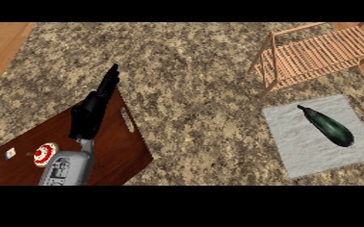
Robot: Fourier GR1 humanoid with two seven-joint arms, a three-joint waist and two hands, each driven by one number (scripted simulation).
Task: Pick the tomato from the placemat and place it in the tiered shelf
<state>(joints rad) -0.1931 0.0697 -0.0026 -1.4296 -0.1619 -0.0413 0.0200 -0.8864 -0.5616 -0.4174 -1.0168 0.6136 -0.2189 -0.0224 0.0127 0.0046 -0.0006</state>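
I look for a tomato on the placemat [313,149] at about four o'clock, and what lies there is a dark green, elongated vegetable [327,126], more like a cucumber or zucchini, with its thin stem end pointing to eleven o'clock. It rests diagonally on the grey mat, apart from everything else. The tiered shelf [313,53], of pale wooden slats, stands just beyond the mat at two o'clock.

Only my left hand [99,101] shows, at nine o'clock above a dark wooden board [124,149], fingers straight and together, holding nothing. My right hand is out of sight.

I judge the vegetable light, fairly stiff and smooth-skinned, so likely to slide or roll. I would close around its thick middle, across the long axis, not at the tapering stem.
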